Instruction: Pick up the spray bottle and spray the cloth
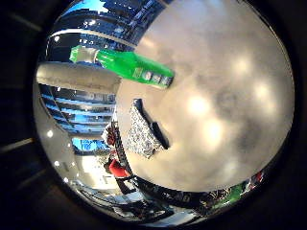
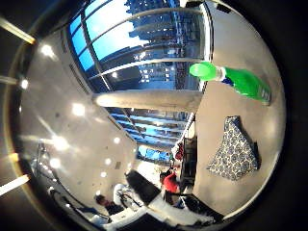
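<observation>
Judging by how small the green spray bottle [image 1: 125, 68] and the patterned cloth [image 2: 234, 150] beside it appear on the tabletop [image 1: 230, 120], the approach is not yet made; the fingers' state cannot be told, and the bottle must first be reached.

Bottle and cloth on the table

I see the green plastic spray bottle [image 1: 128, 67] standing on the pale table [image 1: 225, 100], the patterned folded cloth [image 2: 234, 150] near it, apart.
</observation>
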`<state>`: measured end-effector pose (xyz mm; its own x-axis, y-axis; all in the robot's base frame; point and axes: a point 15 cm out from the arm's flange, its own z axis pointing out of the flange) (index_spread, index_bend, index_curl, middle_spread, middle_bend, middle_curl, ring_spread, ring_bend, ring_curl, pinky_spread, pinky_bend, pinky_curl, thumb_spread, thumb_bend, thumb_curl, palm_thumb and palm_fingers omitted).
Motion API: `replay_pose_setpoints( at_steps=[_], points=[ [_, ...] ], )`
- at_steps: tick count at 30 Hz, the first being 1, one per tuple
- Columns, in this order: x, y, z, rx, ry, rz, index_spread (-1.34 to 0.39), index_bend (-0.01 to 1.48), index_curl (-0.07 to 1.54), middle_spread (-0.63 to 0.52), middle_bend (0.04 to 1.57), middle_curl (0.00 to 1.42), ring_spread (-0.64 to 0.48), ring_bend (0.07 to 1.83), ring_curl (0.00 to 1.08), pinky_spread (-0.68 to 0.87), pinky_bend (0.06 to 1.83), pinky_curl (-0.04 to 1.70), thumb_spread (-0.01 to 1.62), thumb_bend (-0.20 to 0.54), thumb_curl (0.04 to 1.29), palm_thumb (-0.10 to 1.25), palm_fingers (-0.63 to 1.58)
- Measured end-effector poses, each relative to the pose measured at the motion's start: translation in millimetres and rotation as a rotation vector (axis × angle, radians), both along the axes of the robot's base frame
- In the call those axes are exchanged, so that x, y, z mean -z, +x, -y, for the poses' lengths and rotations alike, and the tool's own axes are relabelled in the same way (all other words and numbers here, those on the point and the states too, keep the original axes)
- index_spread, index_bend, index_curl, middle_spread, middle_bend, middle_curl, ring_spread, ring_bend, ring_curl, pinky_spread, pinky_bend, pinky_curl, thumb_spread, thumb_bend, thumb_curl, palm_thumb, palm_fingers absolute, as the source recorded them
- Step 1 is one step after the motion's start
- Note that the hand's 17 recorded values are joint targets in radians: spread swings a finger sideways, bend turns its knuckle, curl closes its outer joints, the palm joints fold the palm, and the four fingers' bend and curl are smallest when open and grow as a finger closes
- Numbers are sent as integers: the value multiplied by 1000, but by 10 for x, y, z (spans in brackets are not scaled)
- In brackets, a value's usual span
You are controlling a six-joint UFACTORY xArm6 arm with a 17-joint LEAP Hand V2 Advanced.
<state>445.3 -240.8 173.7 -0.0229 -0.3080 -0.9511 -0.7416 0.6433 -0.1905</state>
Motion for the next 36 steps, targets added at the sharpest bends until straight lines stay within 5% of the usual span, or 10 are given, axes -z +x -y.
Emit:
replay_pose_setpoints(
  at_steps=[18,36],
  points=[
    [454,654,159,-41,-41,-14,-310,130,186,62,170,255,122,292,277,356,460,318,935,-32,289,431,-77],
    [665,1198,-209,-65,-28,-109,-279,122,163,147,170,245,172,281,270,394,431,320,898,-32,293,425,-98]
  ],
)
